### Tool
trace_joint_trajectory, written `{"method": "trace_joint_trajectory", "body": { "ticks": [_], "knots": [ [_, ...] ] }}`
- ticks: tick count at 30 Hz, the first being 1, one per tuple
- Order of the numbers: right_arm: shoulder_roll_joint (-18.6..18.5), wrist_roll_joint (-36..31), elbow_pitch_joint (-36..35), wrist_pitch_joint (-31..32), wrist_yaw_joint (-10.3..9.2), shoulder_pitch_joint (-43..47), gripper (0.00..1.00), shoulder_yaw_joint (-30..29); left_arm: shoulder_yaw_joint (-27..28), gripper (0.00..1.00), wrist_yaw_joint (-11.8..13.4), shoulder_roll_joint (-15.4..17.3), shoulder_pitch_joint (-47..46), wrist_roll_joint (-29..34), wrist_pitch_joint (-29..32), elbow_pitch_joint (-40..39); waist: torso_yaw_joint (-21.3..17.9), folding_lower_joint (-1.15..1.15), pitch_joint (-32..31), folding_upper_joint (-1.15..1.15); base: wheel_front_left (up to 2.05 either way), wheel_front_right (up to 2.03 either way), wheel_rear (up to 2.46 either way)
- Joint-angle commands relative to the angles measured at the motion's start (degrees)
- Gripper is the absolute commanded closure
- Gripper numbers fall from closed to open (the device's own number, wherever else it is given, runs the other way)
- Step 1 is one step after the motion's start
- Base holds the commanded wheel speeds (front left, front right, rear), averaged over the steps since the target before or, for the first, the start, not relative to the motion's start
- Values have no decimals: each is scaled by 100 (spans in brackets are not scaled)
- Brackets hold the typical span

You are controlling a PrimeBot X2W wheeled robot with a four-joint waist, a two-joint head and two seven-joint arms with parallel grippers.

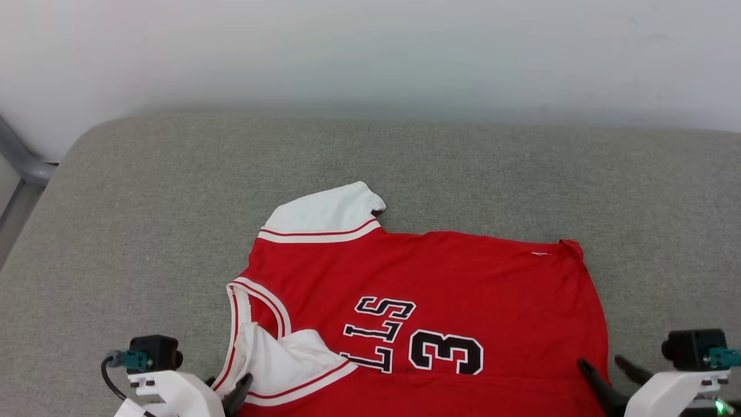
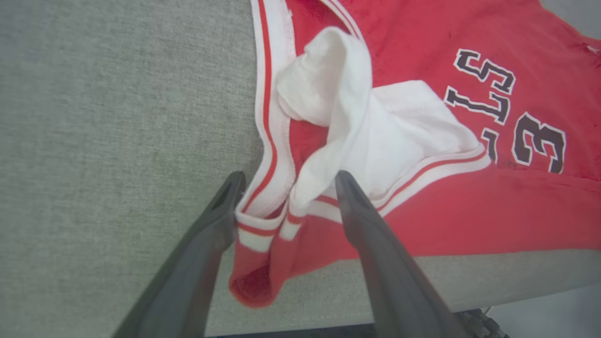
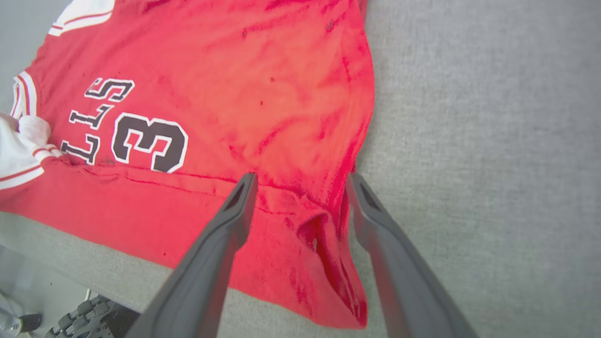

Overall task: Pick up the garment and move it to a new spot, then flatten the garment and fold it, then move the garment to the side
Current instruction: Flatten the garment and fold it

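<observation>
Two pairs of spread jaws straddle one garment

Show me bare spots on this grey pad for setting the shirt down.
Widest: the far band of the grey pad between the garment and the wall. Also left of its collar, toward the rounded corner, and a narrower strip to its right. Crowded: the near edge, where the left gripper and right gripper straddle its corners.
</observation>
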Motion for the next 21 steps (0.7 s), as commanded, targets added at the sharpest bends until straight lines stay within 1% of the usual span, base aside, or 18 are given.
{"method": "trace_joint_trajectory", "body": {
  "ticks": [1,3,4,8,11,14,18,21],
  "knots": [
    [27,-127,-88,-270,-2,-103,0,3,9,0,-41,-1,-115,83,-121,-18,-5,0,-42,0,0,0,0],
    [103,-249,-189,-695,-2,-160,0,-30,28,0,-12,16,-172,226,-301,-64,-21,0,-105,0,0,0,0],
    [224,-490,-342,-1220,-2,-272,0,-115,63,0,-8,-16,-313,446,-632,-181,-29,0,-171,0,0,0,0],
    [420,-832,-492,-1838,-2,-371,0,-336,176,0,-116,-199,-476,598,-1258,-271,-34,0,-188,0,0,0,0],
    [538,-1047,-590,-2128,-2,-482,0,-455,194,0,-155,-276,-681,803,-1633,-256,-61,0,-112,0,0,0,0],
    [621,-1220,-731,-2308,-2,-610,0,-559,234,0,-122,-325,-925,1070,-2018,-242,-114,0,60,0,0,0,0],
    [693,-1323,-919,-2370,-2,-825,0,-597,274,0,-93,-447,-1298,1366,-2514,-204,-223,0,421,0,0,0,0],
    [735,-1397,-1040,-2416,-2,-1021,0,-591,311,0,-96,-473,-1647,1520,-2719,-94,-331,0,748,0,0,0,0]
  ]
}}
